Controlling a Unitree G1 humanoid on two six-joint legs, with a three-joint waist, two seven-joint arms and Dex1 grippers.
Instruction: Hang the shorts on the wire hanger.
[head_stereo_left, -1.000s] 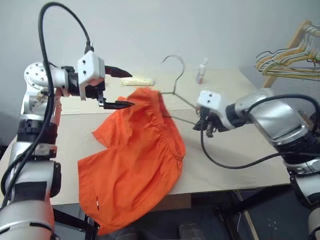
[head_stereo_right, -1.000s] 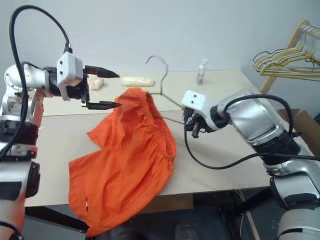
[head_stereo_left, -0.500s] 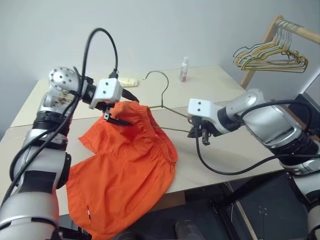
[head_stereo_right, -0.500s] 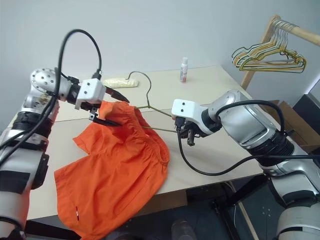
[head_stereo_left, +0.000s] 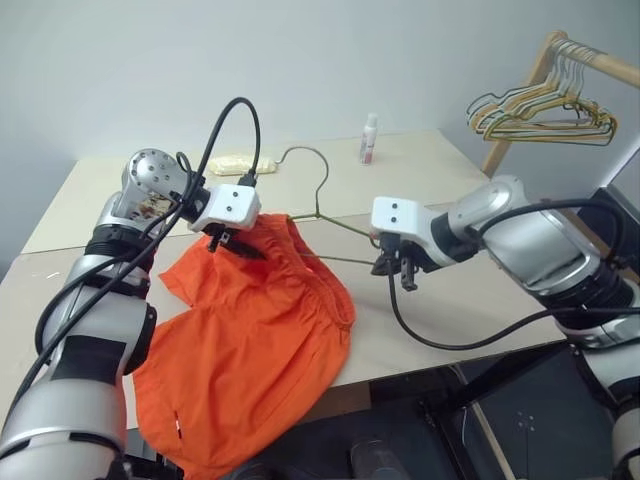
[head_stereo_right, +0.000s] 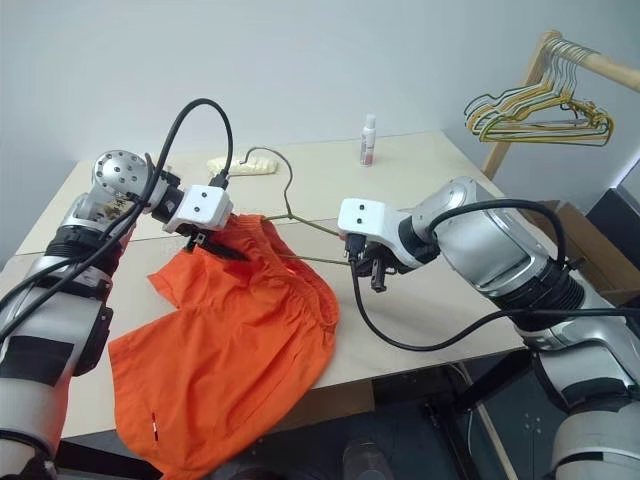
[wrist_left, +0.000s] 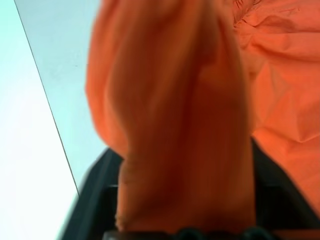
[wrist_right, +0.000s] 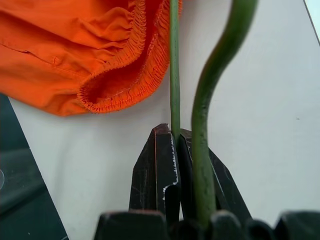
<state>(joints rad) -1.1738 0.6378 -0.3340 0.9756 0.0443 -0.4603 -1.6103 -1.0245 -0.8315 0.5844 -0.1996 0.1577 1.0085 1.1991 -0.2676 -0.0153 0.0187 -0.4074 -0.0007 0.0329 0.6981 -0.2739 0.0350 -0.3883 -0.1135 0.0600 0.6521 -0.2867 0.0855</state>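
The bright orange shorts (head_stereo_left: 260, 330) lie on the table, one leg hanging over the front edge. My left gripper (head_stereo_left: 243, 247) is shut on the raised top of the gathered waistband, and orange fabric (wrist_left: 175, 125) bunches between its black fingers. The wire hanger (wrist_right: 174, 75) stands tilted with its hook up, and its left end runs into the waistband. My right gripper (head_stereo_left: 398, 272) is shut on the hanger's right corner, the thin wire pinched between its fingertips (wrist_right: 162, 150).
A small white bottle (head_stereo_left: 370, 138) and a pale yellow object (head_stereo_left: 240, 163) sit near the far edge of the table (head_stereo_left: 450, 320). A wooden rack with a bunch of coloured hangers (head_stereo_left: 535, 110) stands at the right, beyond the table.
My left gripper has dropped from above the shorts onto the waistband, and its open fingers have closed on the fabric. The right gripper has moved a little, and the hanger's hook has tipped lower and to the left. The camera view has shifted.
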